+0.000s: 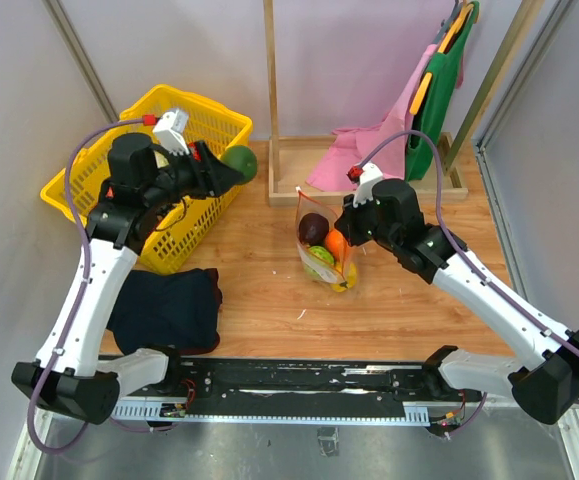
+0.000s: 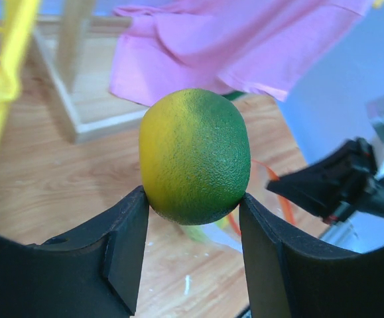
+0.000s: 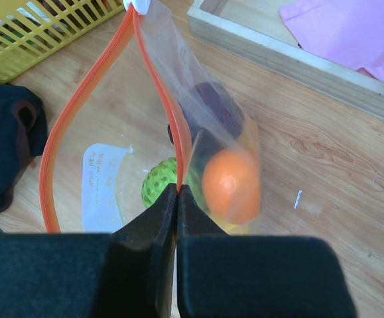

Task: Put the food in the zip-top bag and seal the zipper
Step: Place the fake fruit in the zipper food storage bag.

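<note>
My left gripper (image 1: 234, 170) is shut on a green-and-yellow toy fruit (image 2: 195, 156), holding it in the air beside the yellow basket; it shows in the top view too (image 1: 241, 161). My right gripper (image 3: 178, 192) is shut on the red-orange zipper strip (image 3: 178, 142) of the clear zip-top bag (image 1: 324, 250), holding its mouth open and raised. Inside the bag are a dark purple fruit (image 1: 314, 228), an orange one (image 3: 230, 183), a green one (image 3: 160, 185) and a yellow one at the bottom (image 1: 344, 283). The bag's white label (image 3: 102, 189) shows through.
A yellow basket (image 1: 89, 165) stands at the back left. A dark folded cloth (image 1: 164, 310) lies front left. A wooden rack (image 1: 369, 185) with a pink cloth (image 1: 369, 150) and green hanging item (image 1: 439, 90) stands at the back right.
</note>
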{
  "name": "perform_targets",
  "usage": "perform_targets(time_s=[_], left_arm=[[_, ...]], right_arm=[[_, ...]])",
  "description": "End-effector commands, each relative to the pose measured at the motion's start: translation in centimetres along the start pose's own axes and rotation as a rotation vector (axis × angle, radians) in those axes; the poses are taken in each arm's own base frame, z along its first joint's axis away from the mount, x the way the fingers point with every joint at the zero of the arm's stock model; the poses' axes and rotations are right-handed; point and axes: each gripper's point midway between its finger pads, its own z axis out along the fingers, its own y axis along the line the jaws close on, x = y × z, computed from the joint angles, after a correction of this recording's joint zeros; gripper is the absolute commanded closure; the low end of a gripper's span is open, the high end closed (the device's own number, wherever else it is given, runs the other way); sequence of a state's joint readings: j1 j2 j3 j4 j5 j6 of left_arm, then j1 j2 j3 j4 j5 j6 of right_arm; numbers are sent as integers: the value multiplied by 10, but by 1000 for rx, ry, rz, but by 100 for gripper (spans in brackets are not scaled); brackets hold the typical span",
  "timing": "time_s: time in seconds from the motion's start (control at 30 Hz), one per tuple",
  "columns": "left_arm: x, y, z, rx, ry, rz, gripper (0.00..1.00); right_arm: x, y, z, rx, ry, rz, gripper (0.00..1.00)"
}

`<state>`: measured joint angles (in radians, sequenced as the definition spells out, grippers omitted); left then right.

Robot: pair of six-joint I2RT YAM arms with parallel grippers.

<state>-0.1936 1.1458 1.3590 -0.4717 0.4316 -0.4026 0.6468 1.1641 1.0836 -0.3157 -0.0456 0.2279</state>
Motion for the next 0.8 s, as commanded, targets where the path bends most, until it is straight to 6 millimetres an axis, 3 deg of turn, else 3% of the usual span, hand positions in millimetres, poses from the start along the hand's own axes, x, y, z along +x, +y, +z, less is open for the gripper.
perform_targets(time_s=[0.0,0.23,0.5,0.63,0.77], left_arm=[[9,-46,-3,149,7,-17,68],[53,-88,7,266,112,-72,69],[102,-114,23,289,214,-143,69],[128,-115,36,240,285,-156,69],[141,-110,44,186,321,-165,69]], right_arm=[[-23,1,-3,-9,-63,20,99],[-25,1,-7,-11,-81,26,99],[-28,3,-11,-21,-102,36,99],[-28,5,-12,-30,-110,37,99],[-29,5,-15,-31,-118,35,99]])
